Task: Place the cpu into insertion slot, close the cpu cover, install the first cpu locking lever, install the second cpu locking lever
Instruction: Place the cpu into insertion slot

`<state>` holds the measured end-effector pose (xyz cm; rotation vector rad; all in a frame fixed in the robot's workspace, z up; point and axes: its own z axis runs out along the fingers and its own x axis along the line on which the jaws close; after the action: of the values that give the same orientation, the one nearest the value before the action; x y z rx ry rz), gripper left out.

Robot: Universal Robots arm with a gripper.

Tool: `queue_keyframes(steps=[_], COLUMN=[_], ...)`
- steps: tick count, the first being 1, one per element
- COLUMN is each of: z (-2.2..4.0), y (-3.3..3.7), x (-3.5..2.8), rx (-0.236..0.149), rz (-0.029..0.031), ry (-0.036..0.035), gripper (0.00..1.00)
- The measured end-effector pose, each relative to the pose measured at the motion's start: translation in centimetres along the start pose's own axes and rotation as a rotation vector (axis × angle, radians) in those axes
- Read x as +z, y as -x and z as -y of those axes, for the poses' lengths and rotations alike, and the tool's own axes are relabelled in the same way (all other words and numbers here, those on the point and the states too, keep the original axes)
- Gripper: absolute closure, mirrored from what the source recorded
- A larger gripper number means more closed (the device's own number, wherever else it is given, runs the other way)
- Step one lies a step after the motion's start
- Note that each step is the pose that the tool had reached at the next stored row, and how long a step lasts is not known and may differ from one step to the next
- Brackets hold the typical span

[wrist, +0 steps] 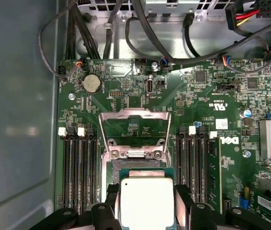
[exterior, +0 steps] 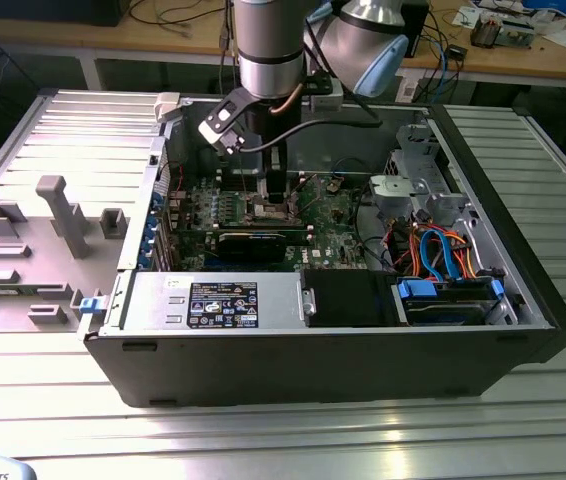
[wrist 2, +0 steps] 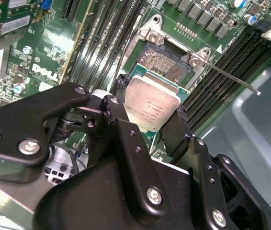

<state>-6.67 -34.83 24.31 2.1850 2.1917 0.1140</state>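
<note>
The black, matte gripper (wrist 2: 150, 115) is clamped on the cpu (wrist 2: 151, 106). Its two bolted fingers (wrist 2: 121, 122) press on opposite edges of the flat square chip. The cpu's top is brushed silvery-grey metal with rounded corners over a green edge, and it carries faint etched print too small to read.

In both wrist views the cpu (wrist: 146, 201) sits over the near edge of the insertion slot (wrist 2: 166, 62), a square bed of fine glinting pins inside a silver metal rim. Whether the two touch cannot be told.

In the first wrist view the cpu cover (wrist: 134, 130), a thin stamped steel frame with a large square window, stands raised beyond the slot, with green board showing through it. A slim steel lever (wrist 2: 231, 79) sticks out from one corner of the slot. Long black memory slots (wrist: 78, 167) flank it, and a round coin battery (wrist: 91, 84) shines nearby.

In the exterior view the black computer case (exterior: 313, 365) lies open on a ribbed aluminium table (exterior: 263, 440). A black-and-white label (exterior: 223, 303) is on its grey metal box, low in the frame.
</note>
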Motion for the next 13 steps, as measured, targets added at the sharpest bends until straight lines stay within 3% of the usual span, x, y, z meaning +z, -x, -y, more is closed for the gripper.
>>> queue_keyframes(steps=[8, 13], z=[0.22, 0.28], y=[-0.32, -0.58], x=[1.69, 2.01], rx=[0.0, 0.0], rz=[-0.0006, -0.001], ry=[0.0, 0.0], gripper=[0.46, 0.46])
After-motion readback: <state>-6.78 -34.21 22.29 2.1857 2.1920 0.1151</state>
